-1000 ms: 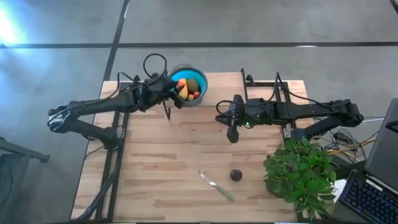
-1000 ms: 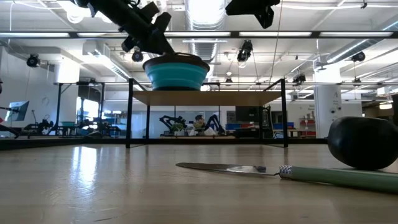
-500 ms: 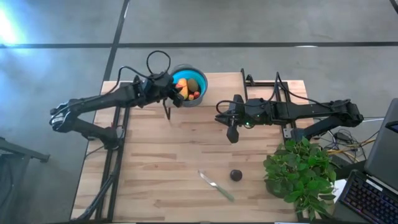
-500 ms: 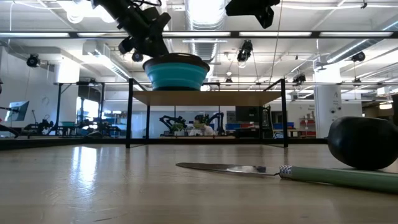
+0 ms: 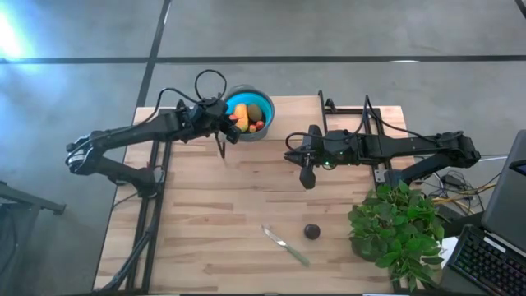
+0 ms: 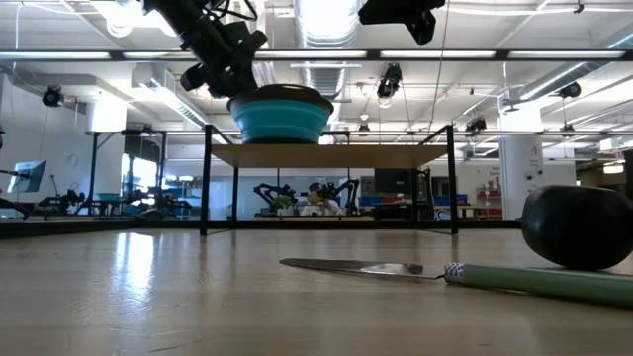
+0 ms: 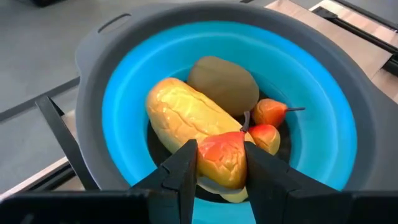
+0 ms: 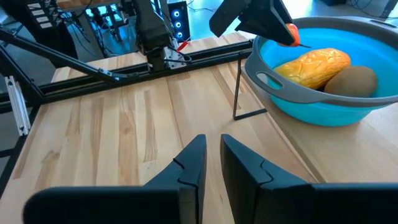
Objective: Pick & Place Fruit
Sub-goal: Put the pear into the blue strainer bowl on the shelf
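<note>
Now the left claw [image 7: 219,165] is clamped on a small red-orange fruit [image 7: 222,157] over the bowl [image 7: 93,81]; released too near the rim, it could roll out. Right claw [image 8: 210,163] waits nearly together; the dark fruit [image 5: 311,232] lies on the tabletop [image 5: 230,205].

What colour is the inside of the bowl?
Bright blue, with a grey rim: the bowl shows best in the left wrist view.

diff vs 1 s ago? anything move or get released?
The left gripper, shut on a small red-orange fruit, drew back slightly from over the blue bowl toward its near rim. Nothing released. Unchanged: right gripper shut, hovering mid-table; dark round fruit and green-handled knife on the table; yellow-orange and olive-green pieces in the bowl.
</note>
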Motion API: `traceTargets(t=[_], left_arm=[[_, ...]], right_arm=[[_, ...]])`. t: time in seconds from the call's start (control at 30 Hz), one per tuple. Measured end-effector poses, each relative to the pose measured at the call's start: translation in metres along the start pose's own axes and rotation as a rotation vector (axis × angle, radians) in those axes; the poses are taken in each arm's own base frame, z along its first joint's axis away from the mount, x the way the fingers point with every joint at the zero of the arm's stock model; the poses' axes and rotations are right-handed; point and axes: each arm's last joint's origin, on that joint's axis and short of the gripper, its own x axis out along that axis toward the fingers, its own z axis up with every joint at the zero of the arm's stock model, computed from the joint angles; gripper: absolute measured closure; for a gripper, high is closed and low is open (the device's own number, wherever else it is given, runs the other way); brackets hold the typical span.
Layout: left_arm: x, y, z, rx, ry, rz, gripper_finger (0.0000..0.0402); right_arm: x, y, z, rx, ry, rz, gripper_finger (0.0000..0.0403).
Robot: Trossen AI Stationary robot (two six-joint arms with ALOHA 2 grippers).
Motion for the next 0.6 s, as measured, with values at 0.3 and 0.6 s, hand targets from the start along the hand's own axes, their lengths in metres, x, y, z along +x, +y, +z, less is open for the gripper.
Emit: traceTargets(t=[0.3, 0.6], left_arm=[[0.0000, 0.0003, 0.0002, 0.003, -0.002, 0.001, 0.0284], [0.0000, 0.0002, 0.0002, 0.033, -0.003, 0.001, 0.0272]], right_arm=[[0.0000, 0.0000, 0.0000, 0.000, 0.000, 0.000, 0.0374], [-0.0004, 0.0043, -0.0021, 0.007, 0.047, 0.152, 0.0347]])
